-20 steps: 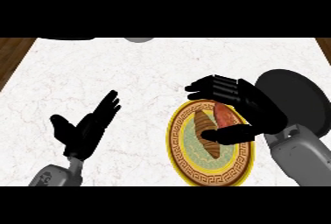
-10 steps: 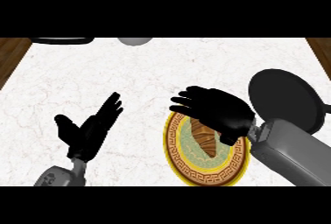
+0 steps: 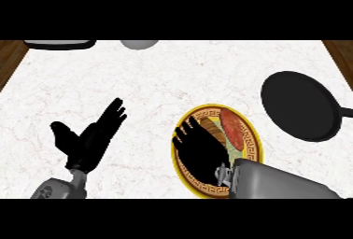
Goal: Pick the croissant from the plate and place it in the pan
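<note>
- Right hand (image 3: 202, 151) lies over the plate (image 3: 252, 142), fingers stretched out beside the croissant (image 3: 212, 129).
- Pan (image 3: 300, 105) sits right of the plate on the desk (image 3: 172, 79).
- Left hand (image 3: 89, 137) rests at left, fingers released.

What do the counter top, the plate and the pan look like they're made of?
Counter top: looks like white marble or stone, with faint veining. Plate: probably glazed ceramic, with a yellow rim and a dark key-pattern border. Pan: matte black, perhaps coated metal or cast iron; its flat dark look leaves that open.
</note>
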### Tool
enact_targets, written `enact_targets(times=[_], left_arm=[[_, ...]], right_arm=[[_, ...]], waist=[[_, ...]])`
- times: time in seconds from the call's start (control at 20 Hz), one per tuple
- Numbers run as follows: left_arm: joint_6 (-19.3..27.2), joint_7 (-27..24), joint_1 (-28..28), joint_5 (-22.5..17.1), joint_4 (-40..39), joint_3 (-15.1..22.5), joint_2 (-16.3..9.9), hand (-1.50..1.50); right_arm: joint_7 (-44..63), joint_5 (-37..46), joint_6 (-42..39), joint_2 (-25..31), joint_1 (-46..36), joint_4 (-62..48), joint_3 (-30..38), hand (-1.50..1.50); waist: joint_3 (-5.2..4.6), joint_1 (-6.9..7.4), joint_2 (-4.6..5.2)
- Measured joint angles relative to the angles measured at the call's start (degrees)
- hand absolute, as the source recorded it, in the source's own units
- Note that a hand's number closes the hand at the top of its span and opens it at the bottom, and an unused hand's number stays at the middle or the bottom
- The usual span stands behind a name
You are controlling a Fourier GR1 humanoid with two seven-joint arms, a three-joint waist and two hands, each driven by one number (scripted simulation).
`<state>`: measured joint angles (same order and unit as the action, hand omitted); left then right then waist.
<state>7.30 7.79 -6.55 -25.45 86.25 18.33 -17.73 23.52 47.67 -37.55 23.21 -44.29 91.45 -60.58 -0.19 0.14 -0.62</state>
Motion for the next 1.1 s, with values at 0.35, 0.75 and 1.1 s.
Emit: enact_targets(times=[0.35,0.75,1.1], left_arm=[[-0.81,0.28,0.94,1.18,1.34,-0.65,0.86,0.0],[-1.7,2.34,1.85,2.23,3.55,-2.71,1.78,0.0],[-2.04,2.52,2.28,4.2,3.42,-3.33,3.73,0.0]], right_arm=[[10.04,4.22,-8.49,-8.53,5.41,-1.48,-0.92,-1.5],[10.26,13.3,-7.25,-9.74,9.16,-3.53,-1.94,-1.5],[7.19,20.0,-6.21,-6.93,9.58,-3.64,-0.46,-1.5]], waist=[[0.14,-0.03,0.42],[0.18,0.07,0.56],[0.19,0.01,0.59]])
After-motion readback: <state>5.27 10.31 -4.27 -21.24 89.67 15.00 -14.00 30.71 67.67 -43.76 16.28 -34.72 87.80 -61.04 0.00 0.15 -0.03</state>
